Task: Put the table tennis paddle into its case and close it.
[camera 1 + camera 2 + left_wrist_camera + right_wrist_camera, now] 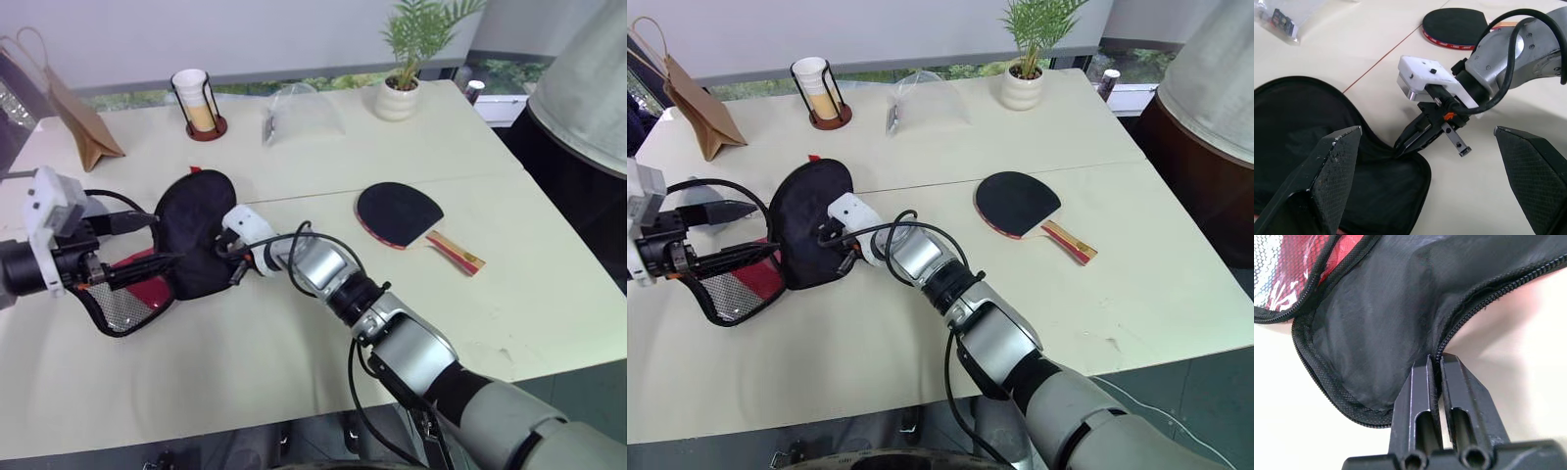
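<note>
The right gripper (1434, 363) has its two black fingers pinched together on the zipped edge of the black paddle-shaped fabric case (196, 230), which lies unzipped on the cream table (294, 362). The left gripper (1425, 171) hovers just above the case with its jaws spread wide, holding nothing. The black-faced, red-edged table tennis paddle (400, 213) with its wooden handle lies flat on the table, well apart to the right of the case

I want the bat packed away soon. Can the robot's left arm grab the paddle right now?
Probably not. The left gripper, open, sits by the case, and the table tennis paddle lies far on the other side, past the right gripper pinching the case's edge.
</note>
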Robot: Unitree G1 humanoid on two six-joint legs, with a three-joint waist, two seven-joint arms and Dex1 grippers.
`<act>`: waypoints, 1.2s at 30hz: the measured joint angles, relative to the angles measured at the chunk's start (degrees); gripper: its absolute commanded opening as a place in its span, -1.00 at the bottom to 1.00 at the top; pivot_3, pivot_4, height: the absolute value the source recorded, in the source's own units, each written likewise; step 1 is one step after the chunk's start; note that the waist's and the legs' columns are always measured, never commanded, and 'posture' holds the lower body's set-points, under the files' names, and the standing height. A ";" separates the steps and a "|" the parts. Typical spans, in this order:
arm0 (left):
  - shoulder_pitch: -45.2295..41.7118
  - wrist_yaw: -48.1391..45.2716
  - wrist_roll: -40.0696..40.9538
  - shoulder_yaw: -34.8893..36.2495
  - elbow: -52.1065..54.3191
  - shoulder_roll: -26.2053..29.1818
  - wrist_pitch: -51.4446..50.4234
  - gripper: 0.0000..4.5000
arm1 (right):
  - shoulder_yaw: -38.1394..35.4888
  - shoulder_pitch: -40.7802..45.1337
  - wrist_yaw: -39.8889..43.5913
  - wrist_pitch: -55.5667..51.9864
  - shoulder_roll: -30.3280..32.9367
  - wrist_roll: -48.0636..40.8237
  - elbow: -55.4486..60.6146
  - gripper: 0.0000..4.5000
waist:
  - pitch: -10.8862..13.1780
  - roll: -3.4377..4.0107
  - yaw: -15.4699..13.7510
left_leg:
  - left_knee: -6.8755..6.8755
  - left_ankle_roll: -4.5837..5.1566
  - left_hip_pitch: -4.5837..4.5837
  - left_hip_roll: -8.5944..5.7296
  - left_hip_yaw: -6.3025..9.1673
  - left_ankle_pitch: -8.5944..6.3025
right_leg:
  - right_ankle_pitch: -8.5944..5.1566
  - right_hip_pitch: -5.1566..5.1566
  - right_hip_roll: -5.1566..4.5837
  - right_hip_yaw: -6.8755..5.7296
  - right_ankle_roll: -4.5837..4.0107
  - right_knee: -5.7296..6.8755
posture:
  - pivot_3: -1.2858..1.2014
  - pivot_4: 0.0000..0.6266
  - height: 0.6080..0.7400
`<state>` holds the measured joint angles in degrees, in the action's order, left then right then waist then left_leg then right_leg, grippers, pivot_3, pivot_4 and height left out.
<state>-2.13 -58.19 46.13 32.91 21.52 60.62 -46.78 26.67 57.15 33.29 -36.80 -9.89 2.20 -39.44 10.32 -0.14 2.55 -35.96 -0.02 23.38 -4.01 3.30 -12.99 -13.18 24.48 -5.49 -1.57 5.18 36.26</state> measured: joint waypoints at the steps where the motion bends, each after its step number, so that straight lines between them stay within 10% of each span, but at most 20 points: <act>1: 0.05 0.18 0.00 -0.01 0.04 -0.11 0.00 1.00 | -0.15 -0.34 0.26 -0.93 0.59 -0.01 1.02 -0.98 | 0.00 0.00 -0.05 | -0.01 0.00 0.00 -0.01 0.01 0.00 | 0.00 -0.01 -0.01 -0.01 0.00 0.00 | 0.03 -0.52 0.91; 18: -4.17 1.04 -0.17 -7.38 -0.13 -3.41 1.54 1.00 | -1.97 -13.92 22.89 -19.50 43.01 -8.27 42.74 -0.98 | 0.03 -0.04 -1.58 | -0.13 0.08 0.10 0.07 -0.06 -0.01 | -0.02 -0.32 -0.10 -0.12 0.01 -0.08 | 0.03 -0.52 0.91; 32: -5.18 1.14 -0.93 -11.40 -0.55 -5.12 3.56 1.00 | -2.27 -13.97 27.40 -12.77 49.82 -8.54 38.33 -0.98 | 0.06 -0.11 -1.83 | -0.15 0.09 0.14 0.09 -0.05 -0.01 | -0.09 -0.35 -0.13 -0.09 -0.12 -0.16 | 0.03 -0.52 0.91; 36: -5.53 1.25 -0.97 -11.68 -0.54 -5.18 3.58 1.00 | -2.94 -14.19 26.89 -12.78 50.05 -8.57 38.07 -0.42 | 0.07 -0.13 -1.92 | -0.15 0.09 0.15 0.09 -0.05 -0.01 | -0.11 -0.35 -0.14 -0.09 -0.14 -0.16 | 0.03 -0.52 0.91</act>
<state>-7.66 -56.94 45.16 21.23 20.98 55.44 -43.20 23.73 42.96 60.18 -49.58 40.16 -6.37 -1.37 10.39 -0.27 0.63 -36.12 0.07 23.53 -3.92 3.25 -13.00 -13.29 24.13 -5.63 -1.67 5.04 36.10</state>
